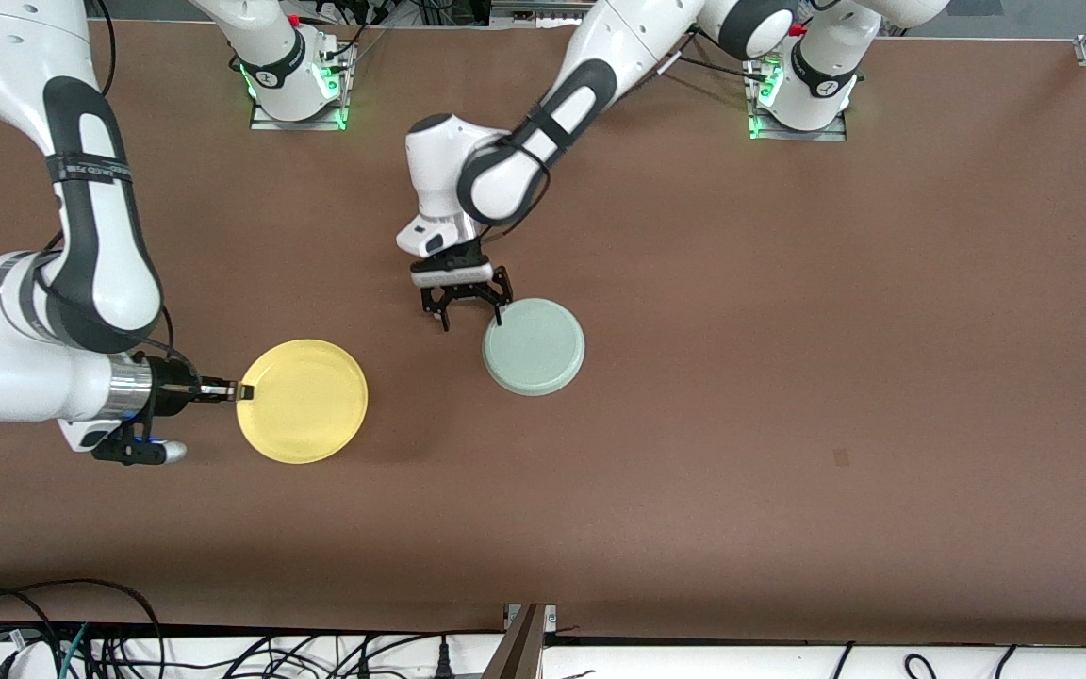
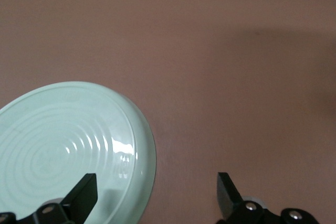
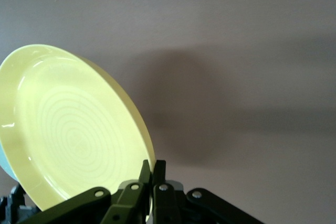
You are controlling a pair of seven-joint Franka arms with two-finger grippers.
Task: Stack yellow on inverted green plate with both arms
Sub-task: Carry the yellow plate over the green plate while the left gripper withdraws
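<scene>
Green plate [image 1: 534, 346] lying inverted on table [image 1: 788, 377]; left gripper [image 1: 465, 304] hovering beside its rim (fingers spread). Right gripper [image 1: 239, 389] pinching yellow plate [image 1: 303, 401] rim.

High front camera facing both arm bases across the table [image 1: 788, 424], wrist cameras close, each sharing at least one plate with it

Brown table [image 1: 788, 396], black cables [image 1: 53, 622] along its nearest edge, small dark mark [image 1: 842, 457]
</scene>
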